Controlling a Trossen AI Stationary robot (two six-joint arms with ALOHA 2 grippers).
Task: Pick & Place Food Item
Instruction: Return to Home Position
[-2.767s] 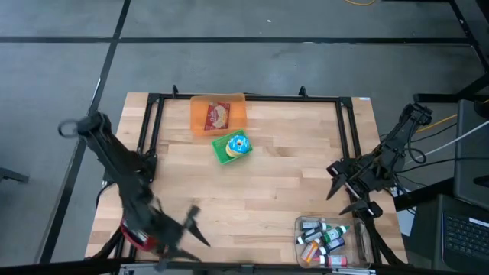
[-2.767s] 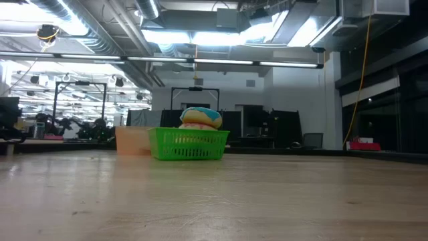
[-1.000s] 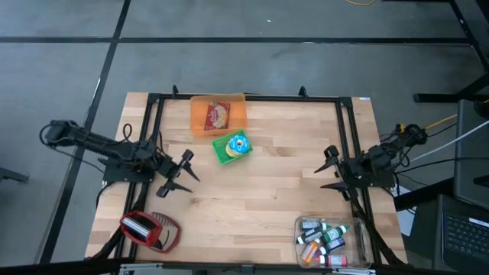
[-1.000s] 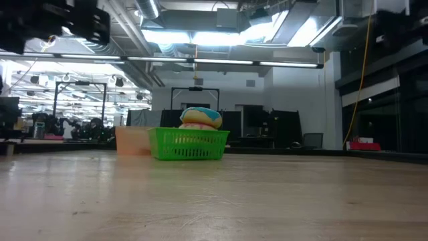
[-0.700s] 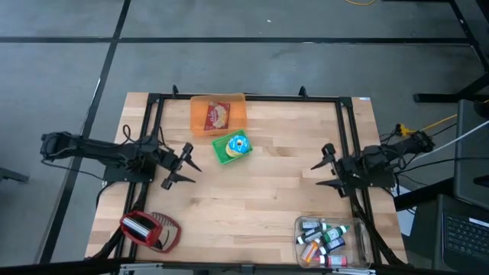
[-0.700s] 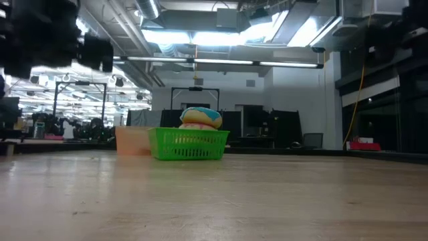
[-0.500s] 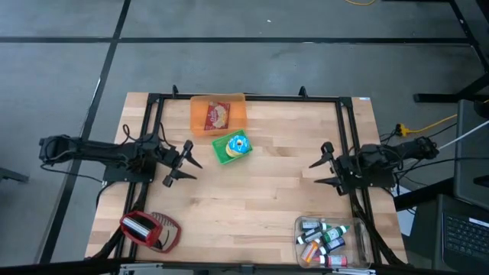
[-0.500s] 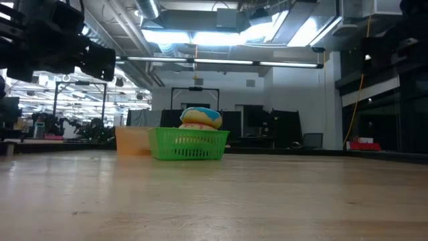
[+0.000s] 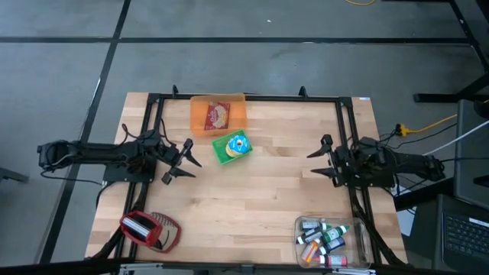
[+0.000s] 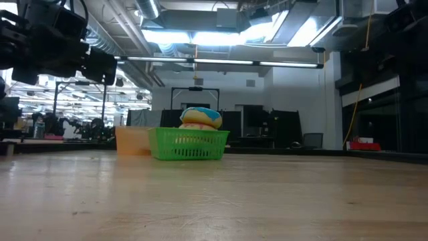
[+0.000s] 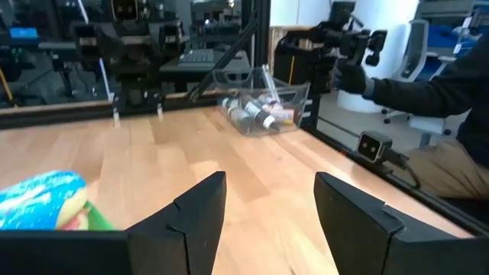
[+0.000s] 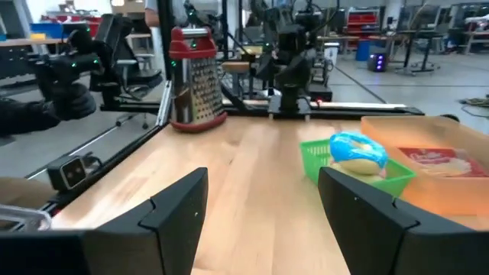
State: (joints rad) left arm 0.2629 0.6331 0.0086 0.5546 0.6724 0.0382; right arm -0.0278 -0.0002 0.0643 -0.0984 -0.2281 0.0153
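L gripper (image 9: 182, 161) & R gripper (image 9: 314, 164) both empty w/ fingers spread, hovering over table (image 9: 260, 202) side edges — food coloring bottles (image 9: 321, 238) lie in transparent bin (image 9: 366, 232), R-side corner.

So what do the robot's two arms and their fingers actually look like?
The left arm and right arm are slim, jointed and black all over, with dark cables looping along them. The left gripper and right gripper each end in two flat, wedge-shaped black fingers. No markings show.
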